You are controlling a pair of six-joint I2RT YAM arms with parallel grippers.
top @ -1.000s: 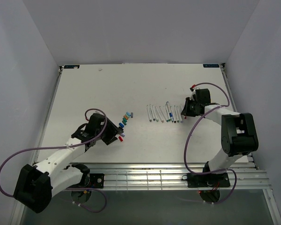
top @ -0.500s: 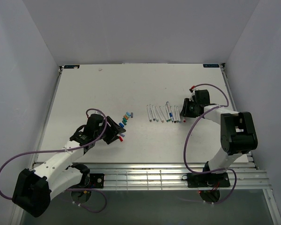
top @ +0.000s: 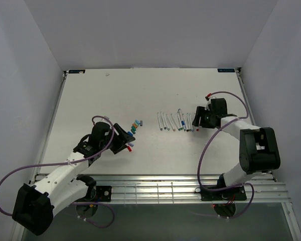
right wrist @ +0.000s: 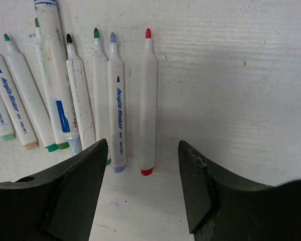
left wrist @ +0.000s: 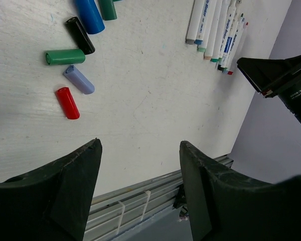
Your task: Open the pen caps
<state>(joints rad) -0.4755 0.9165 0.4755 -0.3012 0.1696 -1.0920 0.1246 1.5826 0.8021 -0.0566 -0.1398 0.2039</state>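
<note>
Several uncapped white pens [top: 175,121] lie side by side mid-table. In the right wrist view the red-tipped pen [right wrist: 148,100] ends the row, beside a lavender-tipped one [right wrist: 116,110]. My right gripper [right wrist: 143,143] stands open just short of the red pen's back end, holding nothing; from above it [top: 197,118] is at the row's right. Loose pen caps [top: 133,130] lie in a cluster to the left: red [left wrist: 67,103], grey [left wrist: 79,79], green [left wrist: 65,56], black [left wrist: 80,35], blue [left wrist: 89,14]. My left gripper [left wrist: 139,143] is open and empty, near side of the caps.
A slatted metal rail [top: 180,188] runs along the table's [top: 115,95] near edge, behind both arm bases. Purple cables [top: 210,150] loop off each arm. Grey walls close in the table on the left, right and back.
My right gripper has opened and pulled slightly right, leaving the red pen at the row's end. My left gripper has opened wider and stayed in place by the caps.
</note>
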